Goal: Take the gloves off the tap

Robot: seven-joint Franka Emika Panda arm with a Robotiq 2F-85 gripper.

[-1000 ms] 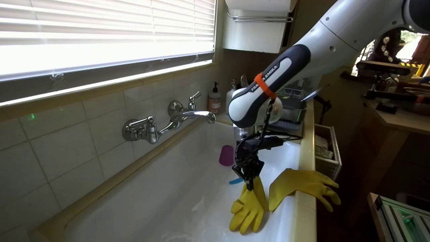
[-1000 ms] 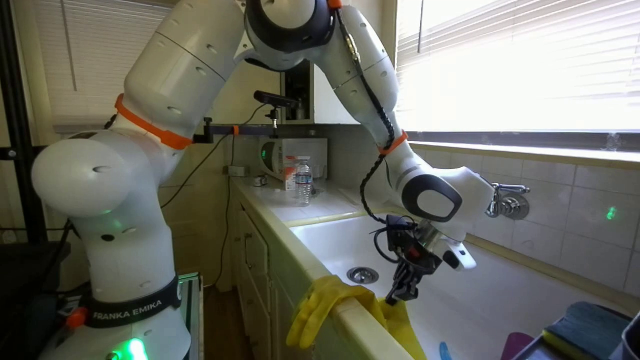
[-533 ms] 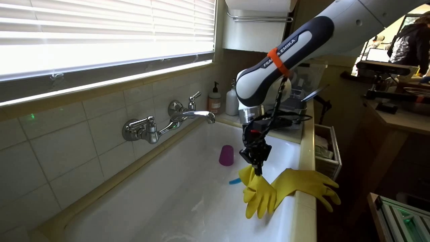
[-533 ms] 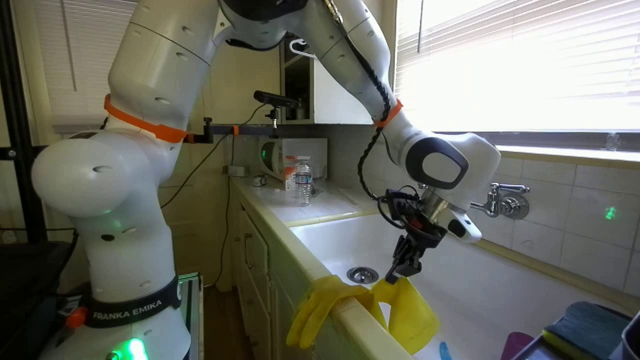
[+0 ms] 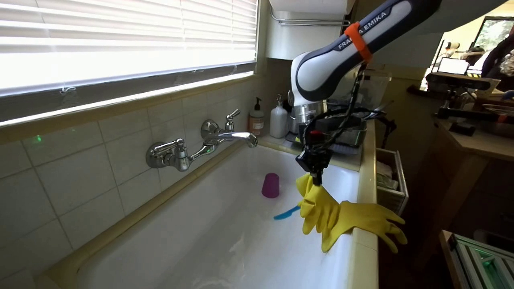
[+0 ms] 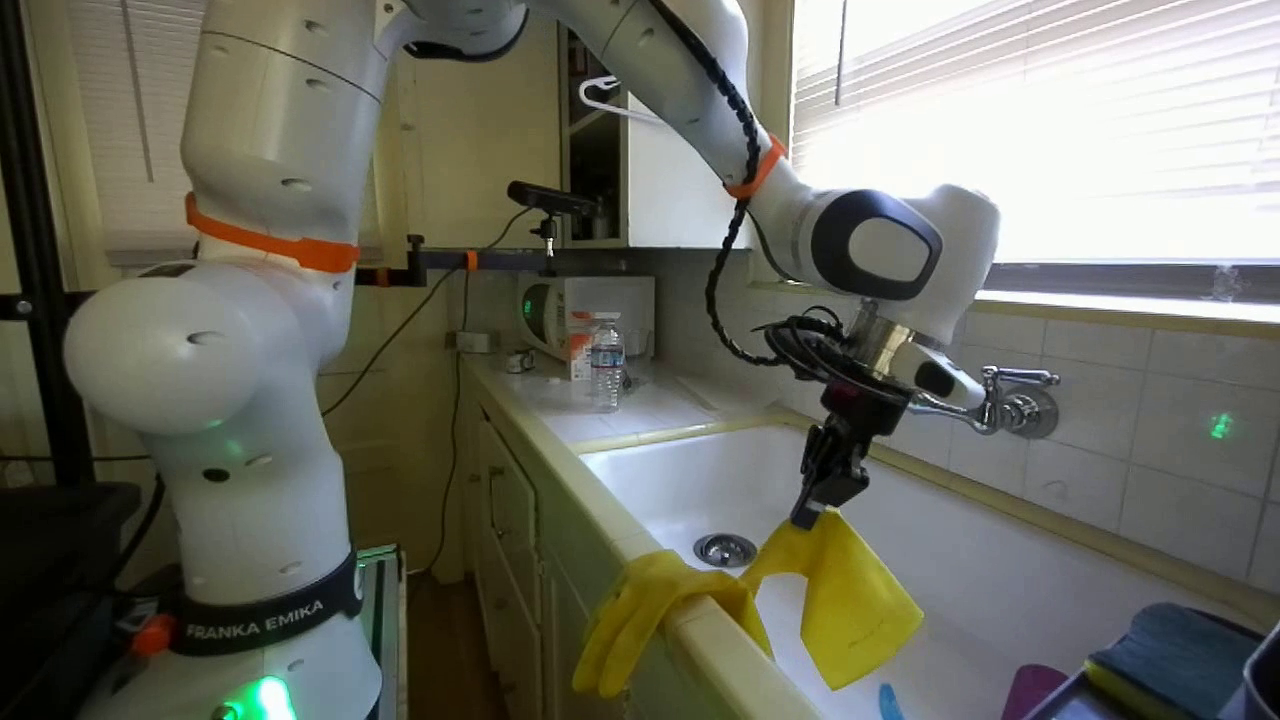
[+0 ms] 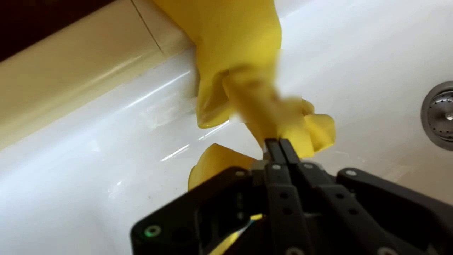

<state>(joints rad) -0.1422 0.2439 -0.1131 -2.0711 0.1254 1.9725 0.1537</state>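
Note:
Two yellow rubber gloves are in the sink area, apart from the tap. My gripper (image 5: 317,182) is shut on one glove (image 5: 319,204), which hangs above the sink floor. It also shows in an exterior view (image 6: 855,600) and, blurred, above my closed fingertips (image 7: 279,142) in the wrist view (image 7: 297,131). The second glove (image 5: 363,216) lies draped over the sink's front rim, fingers outside and cuff inside; it shows in the wrist view (image 7: 237,35). The held glove overlaps its cuff in view. The chrome tap (image 5: 231,137) on the tiled wall has no glove on it.
A purple cup (image 5: 271,186) and a small blue item (image 5: 286,213) lie in the white sink. Soap bottles (image 5: 256,120) and a dish rack stand at the sink's end. A drain (image 6: 725,550) and a sponge holder (image 6: 1170,660) show too.
My gripper has risen and lifted the held glove off the sink floor, toward the draped glove. More of the blue item is uncovered. The draped glove has not visibly moved.

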